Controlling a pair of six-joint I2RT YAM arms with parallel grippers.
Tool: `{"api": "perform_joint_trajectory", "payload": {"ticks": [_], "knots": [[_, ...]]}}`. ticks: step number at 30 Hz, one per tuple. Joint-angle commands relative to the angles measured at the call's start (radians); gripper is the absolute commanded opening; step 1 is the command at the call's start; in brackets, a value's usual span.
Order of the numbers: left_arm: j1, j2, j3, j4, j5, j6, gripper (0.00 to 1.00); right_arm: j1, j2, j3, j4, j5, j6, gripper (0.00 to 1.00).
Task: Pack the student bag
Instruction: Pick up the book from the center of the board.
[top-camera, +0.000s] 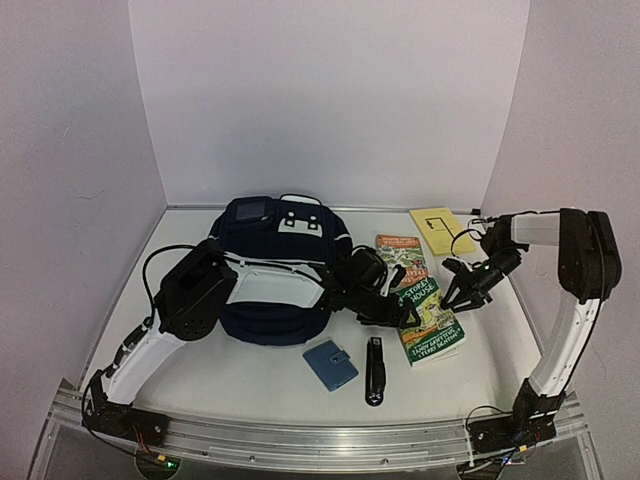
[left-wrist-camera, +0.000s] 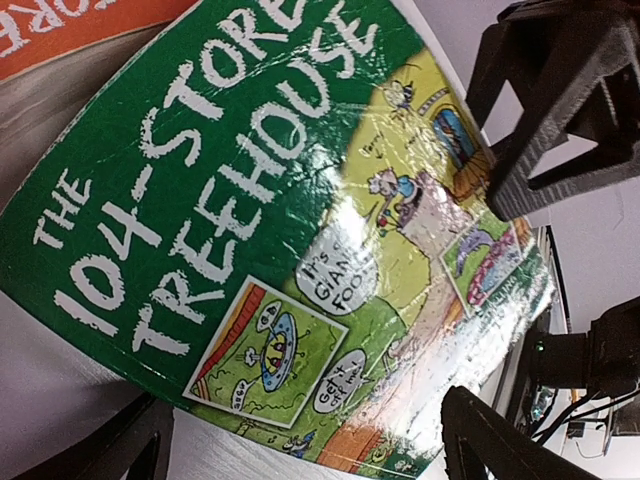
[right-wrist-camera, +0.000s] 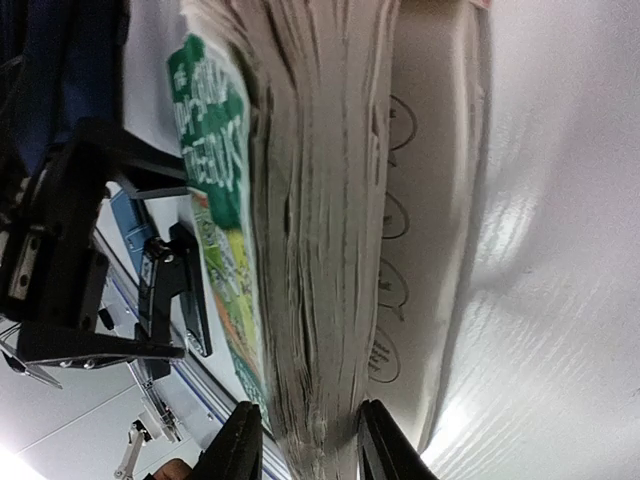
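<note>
The student bag, navy with white patches, lies at the table's middle left. The left arm crosses over it. A green Treehouse book lies right of the bag. In the right wrist view my right gripper is part open around the green book, one finger on the cover side and one under the page block. A loose white sheet of the book sags below it. My left gripper hovers open just over the book's cover, at its left edge in the top view. The right gripper is at the book's right edge.
A second book with an orange top lies behind the green one. A yellow notepad is at the back right. A light-blue wallet and a black clip-like item lie near the front edge. White walls enclose the table.
</note>
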Motion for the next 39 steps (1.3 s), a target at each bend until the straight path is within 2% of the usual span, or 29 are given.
{"api": "perform_joint_trajectory", "payload": {"ticks": [1, 7, 11, 13, 16, 23, 30, 39], "knots": [[0.009, 0.006, 0.008, 0.026, 0.010, 0.005, 0.93, 0.054, -0.045, 0.028, -0.033, -0.124, -0.009, 0.34], [0.015, 0.003, 0.004, 0.028, 0.009, 0.006, 0.93, 0.075, 0.039, -0.007, 0.057, -0.093, 0.041, 0.42], [0.015, 0.000, -0.005, 0.037, 0.008, 0.003, 0.93, 0.075, 0.060, -0.012, 0.087, -0.063, 0.069, 0.40], [0.015, -0.003, -0.007, 0.037, 0.005, 0.004, 0.93, 0.074, 0.048, -0.004, 0.087, -0.049, 0.077, 0.31], [0.017, -0.022, -0.025, 0.040, -0.005, 0.008, 0.93, 0.072, 0.011, 0.009, 0.085, -0.018, 0.090, 0.00], [0.029, -0.159, -0.119, 0.061, -0.054, 0.034, 0.99, 0.070, -0.128, 0.044, 0.083, -0.061, 0.111, 0.00], [0.066, -0.373, -0.277, 0.089, -0.114, 0.044, 1.00, 0.070, -0.225, 0.118, 0.080, -0.158, 0.136, 0.00], [0.117, -0.550, -0.480, 0.270, 0.012, -0.037, 1.00, 0.087, -0.359, 0.210, 0.070, -0.275, 0.173, 0.00]]}}
